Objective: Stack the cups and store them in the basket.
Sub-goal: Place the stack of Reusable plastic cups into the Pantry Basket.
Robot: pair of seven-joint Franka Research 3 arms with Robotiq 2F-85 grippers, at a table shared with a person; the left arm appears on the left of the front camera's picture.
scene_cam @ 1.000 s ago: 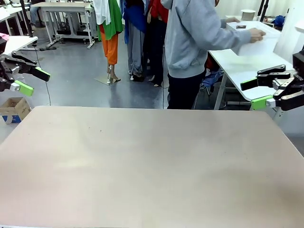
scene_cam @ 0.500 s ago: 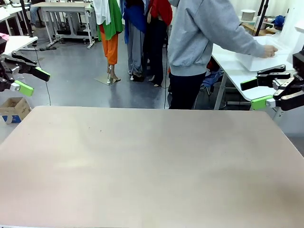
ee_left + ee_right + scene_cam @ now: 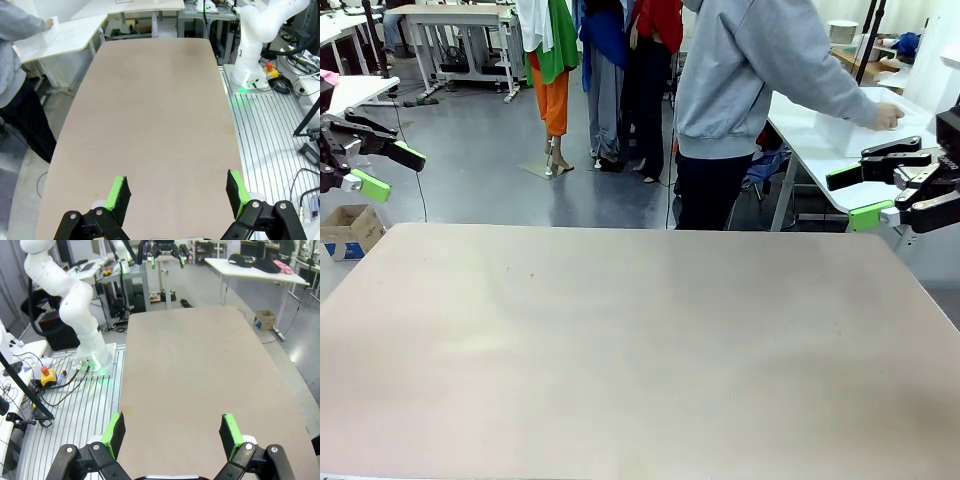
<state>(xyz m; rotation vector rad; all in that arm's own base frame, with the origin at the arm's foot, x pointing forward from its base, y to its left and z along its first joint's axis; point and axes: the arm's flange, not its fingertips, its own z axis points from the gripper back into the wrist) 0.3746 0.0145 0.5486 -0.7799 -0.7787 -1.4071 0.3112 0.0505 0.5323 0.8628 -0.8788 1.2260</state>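
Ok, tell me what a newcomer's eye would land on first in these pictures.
First, the broad beige table across the foreground. At its far edge a person in a grey hoodie turns away, a hand reaching to a white side table at the right. Then the green pads: the left end effector and right end effector hang open off the table's far corners.

The person in the grey hooded sweatshirt (image 3: 750, 80) is leaning further toward the white side table (image 3: 840, 140) behind, the outstretched hand (image 3: 886, 117) now reaching into the white rectangular plastic basket (image 3: 850, 125) there.
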